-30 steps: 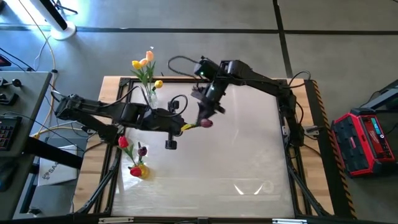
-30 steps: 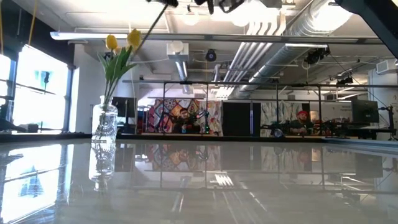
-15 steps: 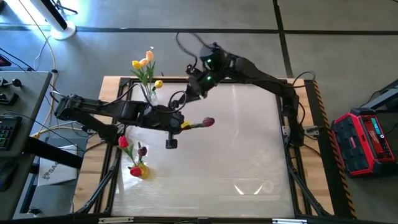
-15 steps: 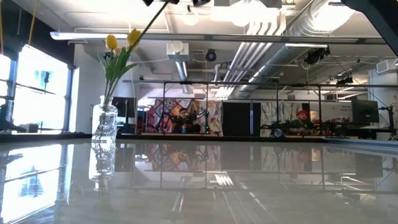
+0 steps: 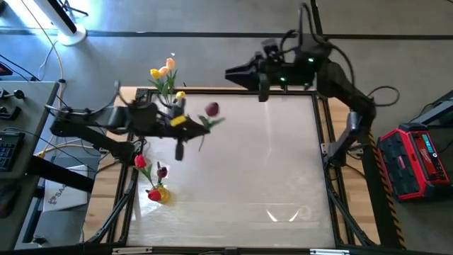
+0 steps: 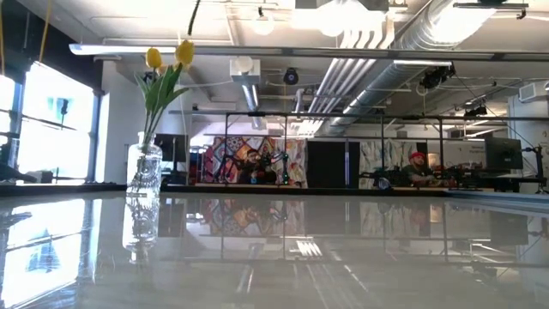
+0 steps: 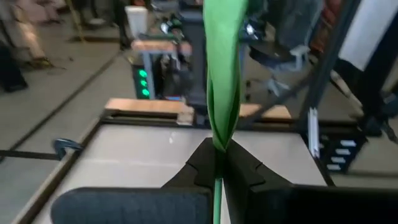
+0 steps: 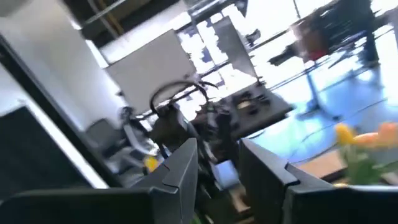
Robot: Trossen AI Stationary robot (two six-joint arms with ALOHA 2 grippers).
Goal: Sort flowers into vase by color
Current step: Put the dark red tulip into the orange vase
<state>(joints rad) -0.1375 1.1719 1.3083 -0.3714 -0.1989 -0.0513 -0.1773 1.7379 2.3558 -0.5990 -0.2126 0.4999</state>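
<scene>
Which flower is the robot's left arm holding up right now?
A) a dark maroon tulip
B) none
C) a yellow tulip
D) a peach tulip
A: the left end effector is shut on the green stem of the dark maroon tulip, lifted above the table near the vase.

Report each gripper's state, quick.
Left gripper: shut on the maroon tulip's green stem, near the vase.
Right gripper: open, empty, raised over the table's far edge.
</scene>
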